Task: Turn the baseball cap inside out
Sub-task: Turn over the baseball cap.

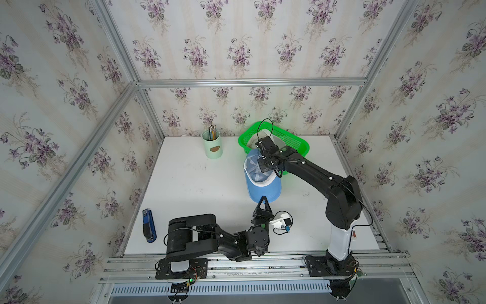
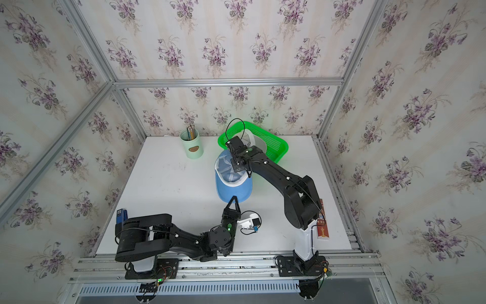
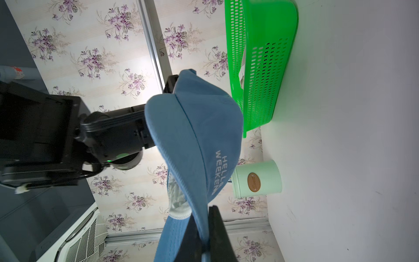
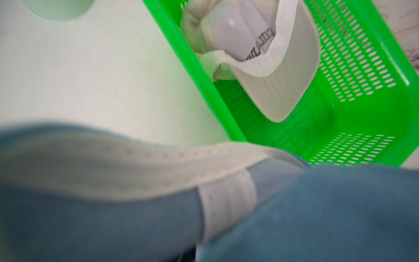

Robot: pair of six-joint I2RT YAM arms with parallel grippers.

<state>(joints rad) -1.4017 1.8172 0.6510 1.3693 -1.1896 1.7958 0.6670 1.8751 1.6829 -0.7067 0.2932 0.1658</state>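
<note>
Clearly, the two arms have split the job between them. The left pincer is clamped tight on the front edge of the brim of the blue cap, and I take that as an anchor: the stiff brim gives it something firm to hold while the soft part is worked. From there the cap rises clear of the counter, with its open underside and white sweatband turned upward. The right pincer reaches down into that opening at the back rim, probably to catch the lining and push or drag the crown through. Its fingers are buried in cloth, so I cannot tell whether they are pinching or apart. The crown still bulges the ordinary way, lettering outward, so the turning looks barely begun. Just beyond the right pincer sits a green basket holding a white cap, close enough to snag.
</note>
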